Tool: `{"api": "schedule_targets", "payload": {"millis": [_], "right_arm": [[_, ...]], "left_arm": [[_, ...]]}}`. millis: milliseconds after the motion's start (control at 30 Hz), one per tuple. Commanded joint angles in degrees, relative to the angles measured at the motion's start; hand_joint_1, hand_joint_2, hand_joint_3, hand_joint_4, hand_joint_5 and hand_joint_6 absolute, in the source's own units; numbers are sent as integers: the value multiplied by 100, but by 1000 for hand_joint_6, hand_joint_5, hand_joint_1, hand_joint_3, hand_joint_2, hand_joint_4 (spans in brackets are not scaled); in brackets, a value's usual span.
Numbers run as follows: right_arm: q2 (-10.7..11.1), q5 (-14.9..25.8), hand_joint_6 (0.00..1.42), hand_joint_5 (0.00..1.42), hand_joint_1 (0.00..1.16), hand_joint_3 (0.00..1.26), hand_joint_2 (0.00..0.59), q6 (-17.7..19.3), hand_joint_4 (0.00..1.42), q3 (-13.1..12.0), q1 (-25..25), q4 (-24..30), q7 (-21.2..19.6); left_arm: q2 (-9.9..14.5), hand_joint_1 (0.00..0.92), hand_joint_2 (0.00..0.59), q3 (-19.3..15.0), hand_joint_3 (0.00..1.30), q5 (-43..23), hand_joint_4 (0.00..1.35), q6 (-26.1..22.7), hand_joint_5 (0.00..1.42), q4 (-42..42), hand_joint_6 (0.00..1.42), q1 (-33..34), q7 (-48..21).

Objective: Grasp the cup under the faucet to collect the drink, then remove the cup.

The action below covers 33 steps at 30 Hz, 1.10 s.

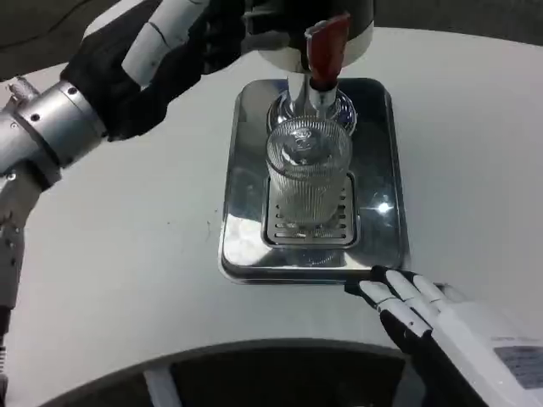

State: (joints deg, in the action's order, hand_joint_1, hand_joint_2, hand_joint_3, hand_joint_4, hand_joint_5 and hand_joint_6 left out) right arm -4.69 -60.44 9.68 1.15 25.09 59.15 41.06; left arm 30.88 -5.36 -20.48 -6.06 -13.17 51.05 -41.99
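Ribbed clear glass cup point(308, 174) stands upright on the slotted drain grate point(310, 227) of the steel drip tray point(246, 178), directly beneath the faucet point(316, 97) with its red lever point(327, 47). Right hand point(416, 307) is held above the white table point(119, 246) at the tray's near right corner, fingers extended, holding nothing. Left hand point(174, 38) is raised beside the dispenser; its grip cannot be determined

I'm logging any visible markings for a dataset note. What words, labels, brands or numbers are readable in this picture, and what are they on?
No text can be read.
Right robot hand: a small label on its white back carries lines of print, too small and blurred to read.
Glass cup, metal tray, red tap handle and left robot hand: no markings visible.
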Motion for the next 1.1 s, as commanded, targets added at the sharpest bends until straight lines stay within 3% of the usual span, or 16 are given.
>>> {"api": "schedule_targets", "payload": {"millis": [33,833,1100], "right_arm": [[-264,25,0,0,379,104,423,44,0,-8,22,85,-55],[-256,144,0,0,379,114,423,-39,0,-155,9,85,-50],[-274,262,0,0,379,114,423,16,0,-244,71,85,-47]], "left_arm": [[-119,0,112,75,157,33,89,-73,178,-136,140,224,-141],[-605,0,119,547,156,638,89,272,187,-988,141,786,-492],[-526,0,121,813,161,1094,78,716,186,-1035,133,764,-665]]}}
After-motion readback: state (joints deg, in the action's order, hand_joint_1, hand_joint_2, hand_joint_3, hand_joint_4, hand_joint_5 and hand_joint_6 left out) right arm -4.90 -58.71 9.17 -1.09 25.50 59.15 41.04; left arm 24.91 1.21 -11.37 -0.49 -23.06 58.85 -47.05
